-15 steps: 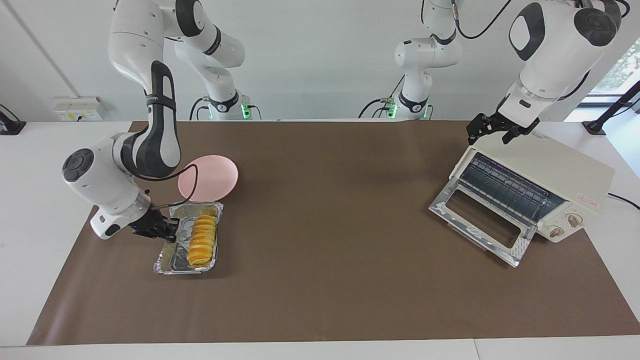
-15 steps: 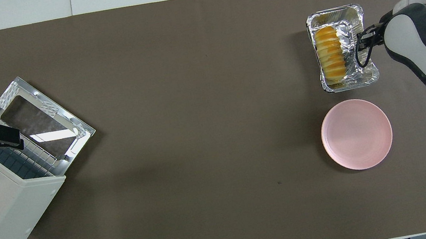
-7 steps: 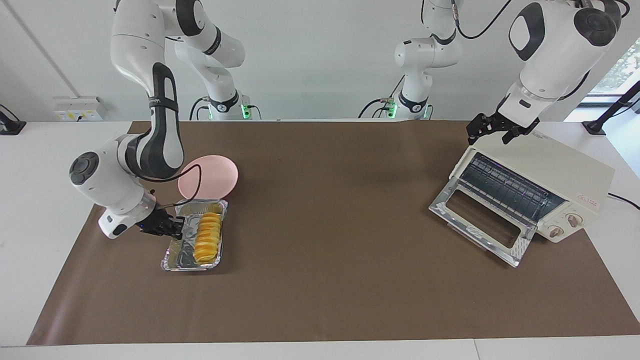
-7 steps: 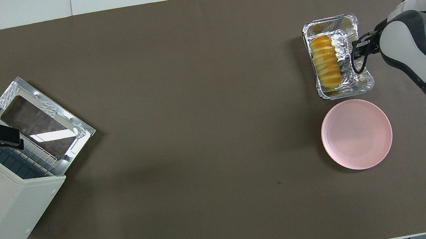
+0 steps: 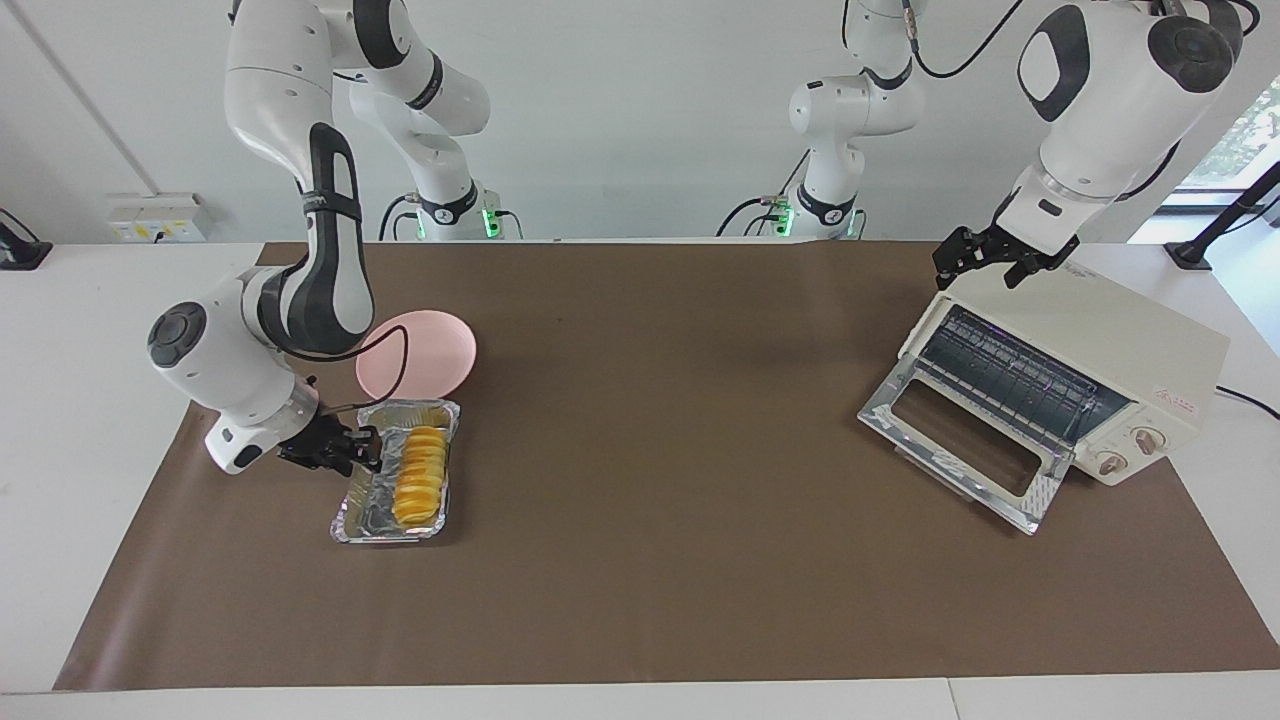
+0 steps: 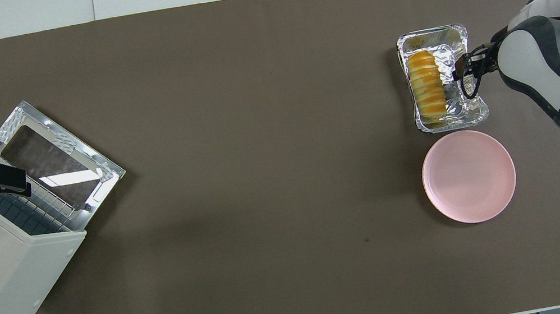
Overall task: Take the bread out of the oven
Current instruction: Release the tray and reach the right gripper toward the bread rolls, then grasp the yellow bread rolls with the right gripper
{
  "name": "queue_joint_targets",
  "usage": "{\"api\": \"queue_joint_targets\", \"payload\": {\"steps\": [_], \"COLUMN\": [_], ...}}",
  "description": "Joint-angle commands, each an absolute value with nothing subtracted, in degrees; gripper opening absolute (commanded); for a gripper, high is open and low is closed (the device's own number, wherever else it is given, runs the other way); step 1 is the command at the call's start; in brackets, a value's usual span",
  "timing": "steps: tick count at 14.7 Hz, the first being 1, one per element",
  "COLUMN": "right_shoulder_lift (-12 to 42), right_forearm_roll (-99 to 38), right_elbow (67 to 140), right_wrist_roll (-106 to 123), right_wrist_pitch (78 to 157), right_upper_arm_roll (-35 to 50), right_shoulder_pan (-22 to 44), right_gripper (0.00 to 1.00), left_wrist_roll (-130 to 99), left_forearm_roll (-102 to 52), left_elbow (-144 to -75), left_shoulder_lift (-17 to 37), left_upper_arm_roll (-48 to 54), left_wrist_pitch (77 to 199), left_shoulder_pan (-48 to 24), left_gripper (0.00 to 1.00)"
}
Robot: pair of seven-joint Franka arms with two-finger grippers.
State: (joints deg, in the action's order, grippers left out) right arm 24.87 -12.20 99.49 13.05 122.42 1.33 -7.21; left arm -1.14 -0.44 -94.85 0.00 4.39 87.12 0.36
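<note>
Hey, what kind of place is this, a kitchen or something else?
Probably a robotics lab, not a kitchen: two robot arms stand at a table covered by a brown mat, with a lone toaster oven and plain white walls.

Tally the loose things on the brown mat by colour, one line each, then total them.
Golden-yellow: 1, the bread
Silver: 1, the foil tray
Pink: 1, the plate
Cream-white: 1, the oven
Total: 4
</note>
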Motion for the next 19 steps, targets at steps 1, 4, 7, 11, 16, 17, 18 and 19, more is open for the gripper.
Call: {"api": "queue_joint_targets", "payload": {"steps": [1, 4, 7, 11, 16, 17, 18, 19], "right_shoulder_lift": [23.47, 23.82, 23.91, 23.38, 22.41, 22.41, 22.33, 22.15], "right_forearm_roll": [-11.61, -10.37, -10.28, -10.37, -10.37, -10.46, -10.46, -10.55], "right_elbow": [97.22, 97.11, 97.56, 101.85, 105.56, 105.99, 106.43, 106.7], "right_wrist_roll": [14.5, 13.02, 9.06, 7.65, 7.65, 7.65, 7.47, 7.47], "right_wrist_pitch": [121.82, 123.21, 124.62, 128.22, 131.84, 131.92, 132.01, 132.27], "right_upper_arm_roll": [1.41, 1.49, 1.49, 1.49, 1.5, 1.49, 1.58, 1.58], "right_shoulder_pan": [-6.51, -5.28, -2.21, -0.62, 0.35, 0.35, 0.35, 0.35], "right_gripper": [1.0, 1.0, 1.0, 1.0, 1.0, 1.0, 1.0, 0.92], "left_wrist_roll": [-0.79, -0.79, -0.79, -0.79, -0.79, -0.79, -0.79, -0.79], "left_forearm_roll": [-1.23, -1.23, -1.23, -1.23, -1.23, -1.23, -1.23, -1.23], "left_elbow": [-94.83, -94.83, -94.83, -94.83, -94.83, -94.83, -94.83, -94.83], "left_shoulder_lift": [-0.79, -0.7, -0.7, -0.7, -0.79, -0.7, -0.7, -0.7], "left_upper_arm_roll": [4.48, 4.48, 4.57, 4.57, 4.48, 4.48, 4.48, 4.48], "left_wrist_pitch": [86.31, 86.31, 86.31, 86.31, 86.31, 86.31, 86.31, 86.31], "left_shoulder_pan": [0.88, 0.88, 0.88, 0.88, 0.88, 0.88, 0.88, 0.88], "left_gripper": [1.0, 1.0, 1.0, 1.0, 1.0, 1.0, 1.0, 1.0]}}
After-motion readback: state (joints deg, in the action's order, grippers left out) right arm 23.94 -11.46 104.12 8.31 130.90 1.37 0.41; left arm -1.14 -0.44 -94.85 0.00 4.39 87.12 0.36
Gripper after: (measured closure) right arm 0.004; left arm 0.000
